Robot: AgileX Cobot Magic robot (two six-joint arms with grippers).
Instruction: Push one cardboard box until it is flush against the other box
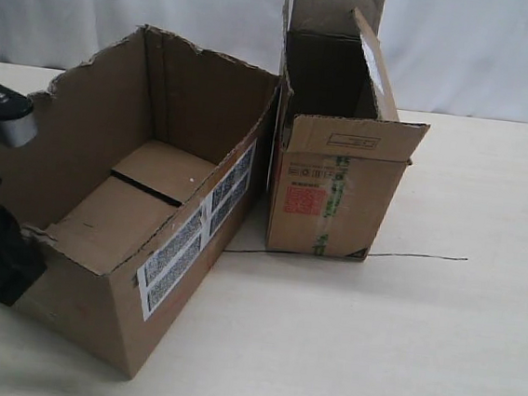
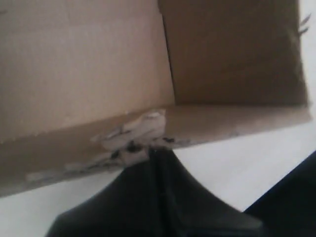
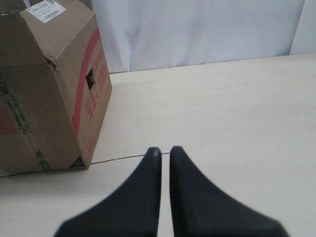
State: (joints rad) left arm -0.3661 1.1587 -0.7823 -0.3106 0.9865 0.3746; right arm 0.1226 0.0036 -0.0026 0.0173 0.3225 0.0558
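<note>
The cardboard box [image 1: 141, 214] is showing as wide, brown and open-topped, with ragged torn upper edges, white barcode labels [image 1: 190, 233] along the long wall facing the other box [image 1: 335, 191], and two bottom flaps meeting inside. It is sitting just beside the other box, angled: its far corner is meeting that box's side or nearly so, while a wedge of table [image 1: 418, 344] is opening between their nearer ends. Two boxes are standing here and two grippers are in view. The left gripper [image 2: 155, 153] is pressing on the cardboard box's wall farthest from the other box, at a patch of torn paper along the upper edge, its fingers looking closed together and gripping nothing. The right gripper [image 3: 161, 151] is hanging over bare table on the other box's far side, fingers drawn to a thin slit, empty. The table is pale cream, a thin dark line [image 1: 417, 257] is running out from the other box's base, and a white curtain [image 1: 484, 51] is hanging behind it.
</note>
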